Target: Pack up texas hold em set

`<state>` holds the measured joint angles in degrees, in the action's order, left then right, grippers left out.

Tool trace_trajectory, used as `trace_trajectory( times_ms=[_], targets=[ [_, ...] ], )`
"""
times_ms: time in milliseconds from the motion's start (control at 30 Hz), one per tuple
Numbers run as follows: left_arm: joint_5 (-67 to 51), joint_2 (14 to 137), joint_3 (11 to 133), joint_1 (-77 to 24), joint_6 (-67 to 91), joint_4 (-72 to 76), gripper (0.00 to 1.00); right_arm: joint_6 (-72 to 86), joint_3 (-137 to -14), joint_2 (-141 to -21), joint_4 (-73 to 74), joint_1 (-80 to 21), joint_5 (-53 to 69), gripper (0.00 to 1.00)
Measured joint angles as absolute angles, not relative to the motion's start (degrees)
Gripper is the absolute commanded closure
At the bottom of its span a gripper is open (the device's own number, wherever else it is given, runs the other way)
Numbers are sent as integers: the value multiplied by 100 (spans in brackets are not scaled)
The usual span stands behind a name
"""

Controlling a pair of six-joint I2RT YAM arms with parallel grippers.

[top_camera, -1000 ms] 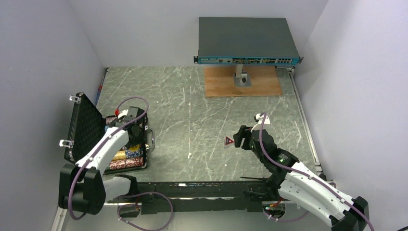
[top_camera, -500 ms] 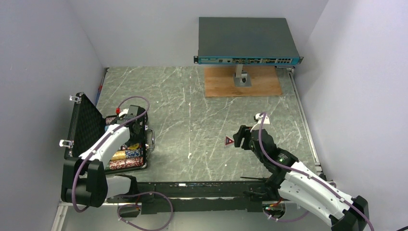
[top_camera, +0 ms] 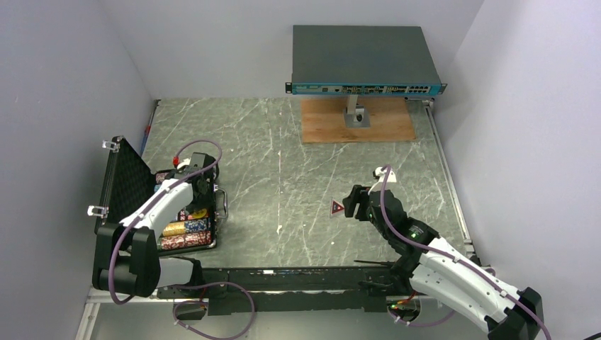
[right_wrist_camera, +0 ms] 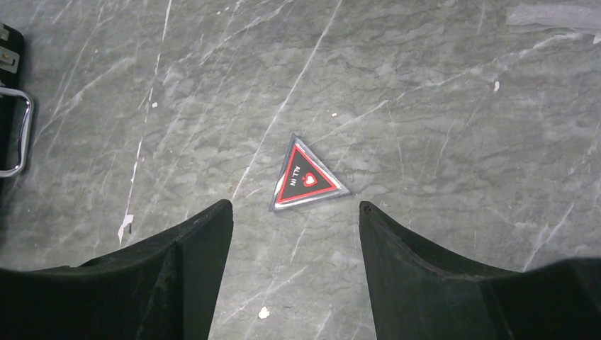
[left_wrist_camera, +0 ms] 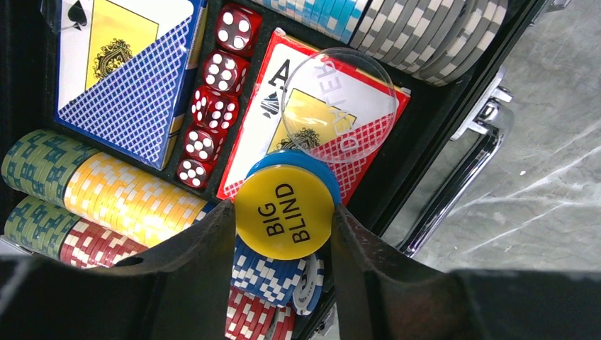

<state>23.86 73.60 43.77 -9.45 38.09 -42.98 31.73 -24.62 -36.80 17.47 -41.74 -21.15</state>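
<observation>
The open briefcase sits at the left edge of the table, near the near-left corner, with its foam lid standing toward the left wall. The left gripper is positioned over the tray.

The left wrist view shows the contents most clearly. The left gripper has its fingers clamped on the edges of a yellow disc marked BIG BLIND. A blue disc lies directly under it; whether the fingers also grip it cannot be determined. Below are a red-yellow card box with a clear disc resting on it, a column of red dice, a blue card box and rows of chips.

The right gripper is low on the right half of the table, toward the near edge, just beside the red triangle token. The right wrist view shows the fingers of the right gripper wide apart. The token lies flat just ahead of the tips, untouched.
</observation>
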Motion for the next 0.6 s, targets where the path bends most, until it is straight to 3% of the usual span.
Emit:
trace_trajectory(
  times_ms=[200, 367, 500, 600],
  targets=[
    [2351, 7155, 4377, -945, 3782, -4447, 15, 3164, -2462, -3780, 1747, -4171, -2056, 32],
    [2320, 6510, 4486, -934, 3813, -4818, 11, 3146, -2477, -4025, 1743, -4169, -1977, 30],
    [2047, 5894, 4639, -930, 3789, -4984, 9, 3155, -2582, -4495, 1743, -4139, -1774, 13],
    [1426, 5297, 4615, -930, 3651, -4991, 2, 3153, -2790, -5098, 1732, -4001, -1459, 6]
  ],
)
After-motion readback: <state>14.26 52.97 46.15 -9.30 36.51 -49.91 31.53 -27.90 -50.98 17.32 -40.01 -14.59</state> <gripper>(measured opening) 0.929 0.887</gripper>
